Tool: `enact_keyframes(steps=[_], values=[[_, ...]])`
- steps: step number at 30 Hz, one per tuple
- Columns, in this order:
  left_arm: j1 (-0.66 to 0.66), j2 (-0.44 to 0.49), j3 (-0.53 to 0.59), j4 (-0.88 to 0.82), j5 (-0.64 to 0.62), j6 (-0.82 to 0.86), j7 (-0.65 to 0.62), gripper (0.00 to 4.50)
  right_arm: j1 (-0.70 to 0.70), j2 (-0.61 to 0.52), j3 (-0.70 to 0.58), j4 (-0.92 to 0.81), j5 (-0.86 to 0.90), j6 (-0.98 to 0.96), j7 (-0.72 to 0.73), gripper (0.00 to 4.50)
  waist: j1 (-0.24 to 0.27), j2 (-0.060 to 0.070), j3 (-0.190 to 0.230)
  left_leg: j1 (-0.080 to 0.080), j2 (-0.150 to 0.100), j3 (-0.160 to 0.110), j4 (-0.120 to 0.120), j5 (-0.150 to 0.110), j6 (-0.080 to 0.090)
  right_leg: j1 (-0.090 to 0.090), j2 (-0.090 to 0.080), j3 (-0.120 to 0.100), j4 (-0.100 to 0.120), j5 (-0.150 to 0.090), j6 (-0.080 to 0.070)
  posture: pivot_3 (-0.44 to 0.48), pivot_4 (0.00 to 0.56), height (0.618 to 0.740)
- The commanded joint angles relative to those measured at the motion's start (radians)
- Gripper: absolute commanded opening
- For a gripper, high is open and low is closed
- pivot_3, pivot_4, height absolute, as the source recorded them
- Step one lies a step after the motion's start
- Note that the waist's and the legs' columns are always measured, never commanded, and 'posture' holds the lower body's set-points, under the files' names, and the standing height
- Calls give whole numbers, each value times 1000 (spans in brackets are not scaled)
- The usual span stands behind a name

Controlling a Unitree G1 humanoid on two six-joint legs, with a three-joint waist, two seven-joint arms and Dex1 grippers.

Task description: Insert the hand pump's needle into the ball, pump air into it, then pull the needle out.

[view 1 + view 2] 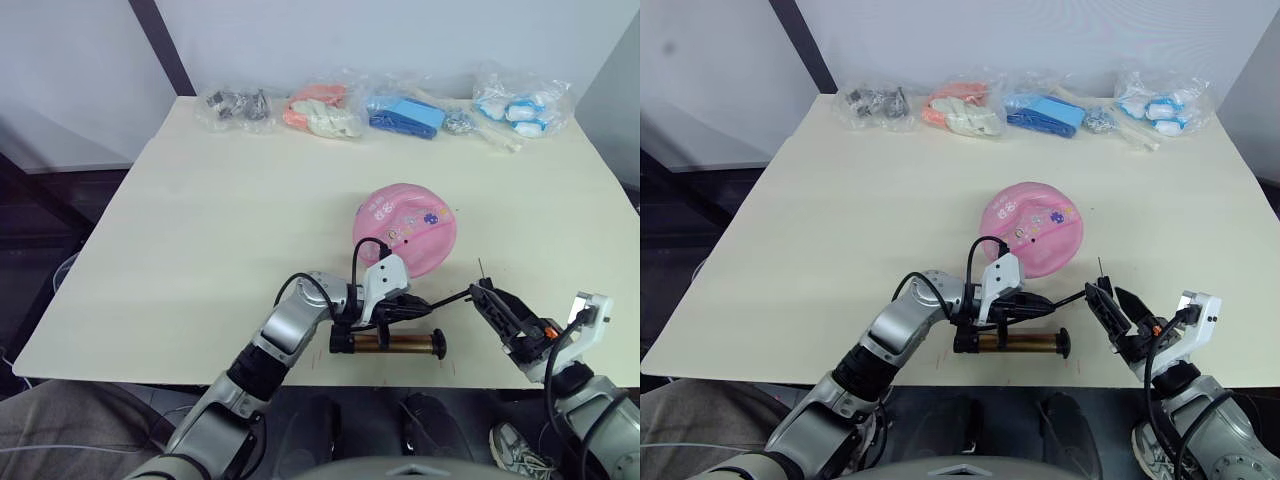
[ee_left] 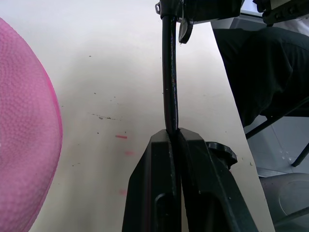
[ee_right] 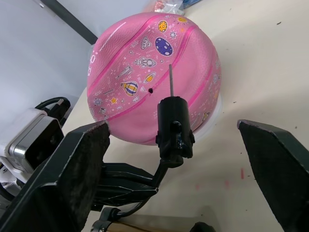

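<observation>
Right wrist view: needle stands upright on its black fitting between the widely spread fingers of the right gripper, with neither finger touching the fitting. Beyond it lies the ball, whose small dark valve hole sits just beside the needle tip in this line of sight; needle and ball are apart.

Head views: pump lies on the table near its front edge, just in front of the ball. Left gripper is pressed together on the hose, holding it out toward the right gripper. Left forearm reaches forward over the table edge; right arm is bent in from the right, fingers angled up toward the ball.

Step in hand, as judged: presenting the needle for a regrasp, before insertion. The next move calls for closing the right fingers squarely on the fitting, then aligning the needle with the valve hole.
</observation>
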State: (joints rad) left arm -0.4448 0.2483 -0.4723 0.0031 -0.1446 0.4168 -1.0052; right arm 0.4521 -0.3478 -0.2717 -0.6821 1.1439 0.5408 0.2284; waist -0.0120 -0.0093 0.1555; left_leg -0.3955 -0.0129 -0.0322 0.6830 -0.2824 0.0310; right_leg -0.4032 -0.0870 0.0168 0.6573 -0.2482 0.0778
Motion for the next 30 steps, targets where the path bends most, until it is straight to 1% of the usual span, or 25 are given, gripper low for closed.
enact_keyframes(steps=[1, 2, 3, 4, 18, 30], values=[[-1, -2, -1, -51, -20, -11, -10, 0, -2, 0, -5, -21, 7, -10, -1, 2961, 0, 0, 0, 0, 0, 0, 0, 0, 0, 0, 0, 0, 0, 0, 0, 0, 150, 736], [-1, -1, -1, -52, -20, -11, -11, 0, -3, 1, -6, -21, 8, -11, -3, 2444, 0, 0, 0, 0, 0, 0, 0, 0, 0, 0, 0, 0, 0, 0, 0, 0, 150, 736], [0, -1, -1, -53, -21, -11, -12, 0, -3, 2, -6, -21, 9, -12, -4, 2179, 0, 0, 0, 0, 0, 0, 0, 0, 0, 0, 0, 0, 0, 0, 0, 0, 150, 736], [1, 0, -1, -54, -21, -10, -13, 0, -3, 1, -5, -21, 7, -11, -3, 1734, 0, 0, 0, 0, 0, 0, 0, 0, 0, 0, 0, 0, 0, 0, 0, 0, 150, 736], [2, 10, -5, -56, -20, -15, -19, 0, -19, -5, 2, -13, 1, -1, -8, 1734, 0, 0, 0, 0, 0, 0, 0, 0, 0, 0, 0, 0, 0, 0, 0, 0, 150, 736], [2, 7, -1, -49, -20, -12, -12, 0, 0, -9, 8, -5, -5, -6, 3, 1734, 0, 0, 0, 0, 0, 0, 0, 0, 0, 0, 0, 0, 0, 0, 0, 0, 150, 736]])
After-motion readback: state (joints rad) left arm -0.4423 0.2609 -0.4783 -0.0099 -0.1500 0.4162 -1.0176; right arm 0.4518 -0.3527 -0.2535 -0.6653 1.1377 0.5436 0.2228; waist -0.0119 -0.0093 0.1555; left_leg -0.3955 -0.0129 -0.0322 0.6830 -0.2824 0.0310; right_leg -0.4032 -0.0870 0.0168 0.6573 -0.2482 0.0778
